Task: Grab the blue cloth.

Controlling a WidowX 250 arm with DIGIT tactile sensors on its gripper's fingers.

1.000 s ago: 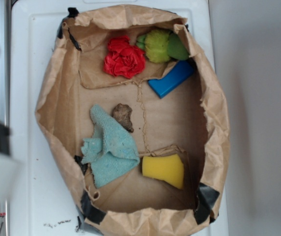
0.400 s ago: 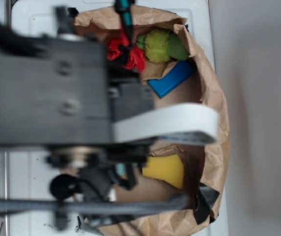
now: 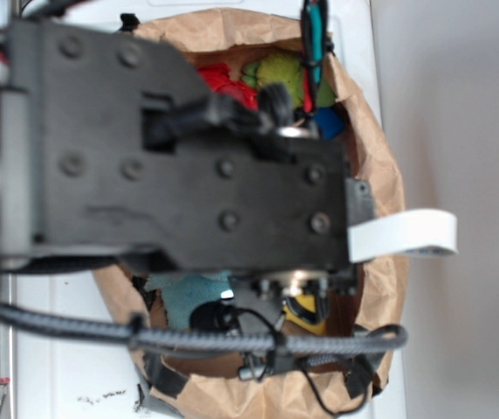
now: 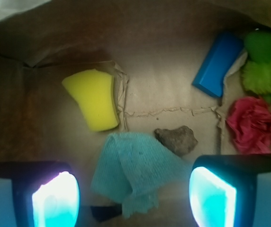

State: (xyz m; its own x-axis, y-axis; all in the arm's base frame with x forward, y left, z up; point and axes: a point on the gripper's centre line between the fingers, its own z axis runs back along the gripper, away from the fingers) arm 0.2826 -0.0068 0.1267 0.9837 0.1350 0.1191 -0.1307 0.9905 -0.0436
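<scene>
Wrist | blue cloth [image 4: 134, 176] on brown paper liner [image 4: 173, 90] | fingers [image 4: 55, 201] apart

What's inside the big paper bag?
In the bag: blue cloth, yellow sponge, rock, blue block, red cloth, green fuzzy thing. Anything under the cloths stays hidden.

From my wrist cam the blue cloth [image 4: 134, 175] sits between the two spread fingers [image 4: 55, 201] with open bag floor on both sides of it — room to drop in. Tight spots: a brown rock [image 4: 177, 139] touching the cloth's upper right edge, and the yellow sponge [image 4: 94, 99] just above-left. The blue block [image 4: 218, 64] and red cloth [image 4: 254, 124] are well clear — off to the right.
</scene>
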